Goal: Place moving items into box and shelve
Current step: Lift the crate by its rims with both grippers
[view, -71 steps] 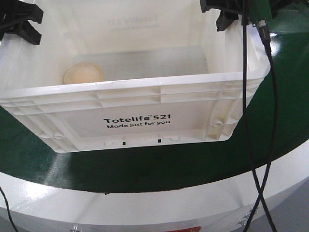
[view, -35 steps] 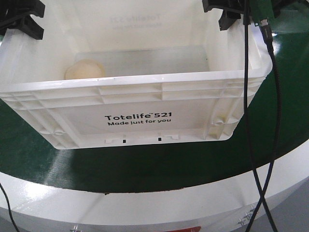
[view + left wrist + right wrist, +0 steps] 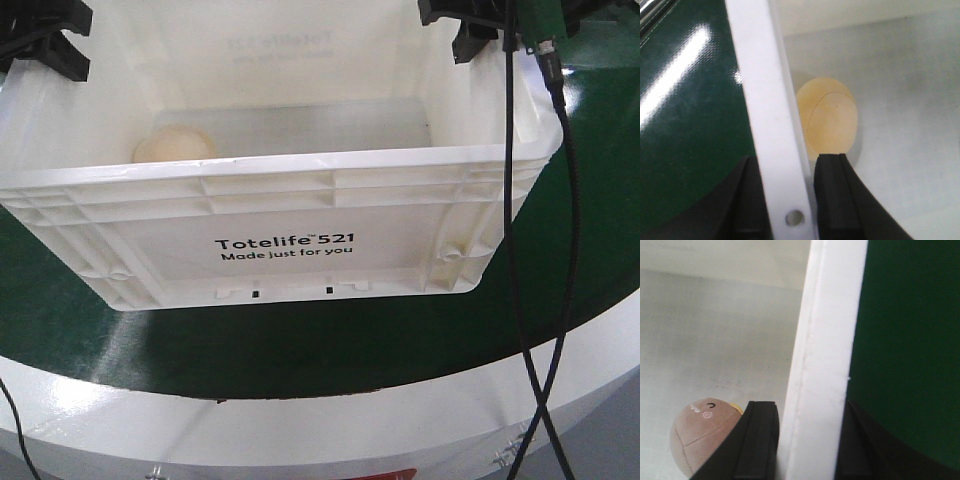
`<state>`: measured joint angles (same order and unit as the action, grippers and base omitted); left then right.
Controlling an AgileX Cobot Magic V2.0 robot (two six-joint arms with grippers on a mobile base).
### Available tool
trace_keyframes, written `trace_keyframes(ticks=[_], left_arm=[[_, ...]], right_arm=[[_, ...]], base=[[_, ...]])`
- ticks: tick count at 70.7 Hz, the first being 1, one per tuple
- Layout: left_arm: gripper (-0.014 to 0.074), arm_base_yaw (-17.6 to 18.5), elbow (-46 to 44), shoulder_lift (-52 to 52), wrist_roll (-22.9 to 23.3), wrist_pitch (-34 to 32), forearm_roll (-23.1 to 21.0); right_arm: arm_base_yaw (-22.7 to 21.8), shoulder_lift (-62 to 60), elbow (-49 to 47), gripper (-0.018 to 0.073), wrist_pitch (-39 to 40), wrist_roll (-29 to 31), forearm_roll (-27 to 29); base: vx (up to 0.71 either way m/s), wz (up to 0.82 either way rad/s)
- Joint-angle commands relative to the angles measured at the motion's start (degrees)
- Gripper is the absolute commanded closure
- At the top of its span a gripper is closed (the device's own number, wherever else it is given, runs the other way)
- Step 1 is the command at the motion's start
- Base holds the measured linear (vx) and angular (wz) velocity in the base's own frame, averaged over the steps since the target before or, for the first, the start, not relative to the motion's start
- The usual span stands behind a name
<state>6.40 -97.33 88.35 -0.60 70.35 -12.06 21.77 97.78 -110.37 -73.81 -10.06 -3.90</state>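
Observation:
The white box [image 3: 290,190], printed "Totelife 521", sits over the green tabletop with its open top facing me. One cream moving item [image 3: 172,146] lies at its left side. My left gripper [image 3: 40,40] straddles the box's left rim [image 3: 765,100]; in the left wrist view the gripper [image 3: 785,200] is shut on that rim, and the cream item [image 3: 830,120] lies just inside. My right gripper [image 3: 480,25] clamps the right rim [image 3: 825,340]; seen from the right wrist the gripper [image 3: 810,445] is shut on it, and a pinkish-brown moving item [image 3: 697,435] rests on the floor inside.
The round green tabletop [image 3: 300,350] ends in a white curved edge [image 3: 350,420] close to me. Two black cables [image 3: 515,250] hang from the right arm across the box's right corner and down past the table edge.
The box, held by both grippers, shifted slightly upward in the front view between the oldest frame and the middle one. It has barely moved since.

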Motion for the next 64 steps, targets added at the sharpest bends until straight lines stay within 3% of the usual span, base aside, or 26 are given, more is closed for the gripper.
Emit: trace_keyframes(ticks=[1,64], left_arm=[[0.0596,1.2,-2.5,-3.1,-0.4,-6.5,-11.5],[0.0596,1.2,-2.5,-3.1,-0.4,-6.5,-11.5]], right_arm=[[1.6,-3.8,-2.6,0.0564,0.0,0.8,10.1],[1.6,-3.8,-2.6,0.0564,0.0,0.8,10.1]], base=[[0.00,0.00],[0.00,0.00]])
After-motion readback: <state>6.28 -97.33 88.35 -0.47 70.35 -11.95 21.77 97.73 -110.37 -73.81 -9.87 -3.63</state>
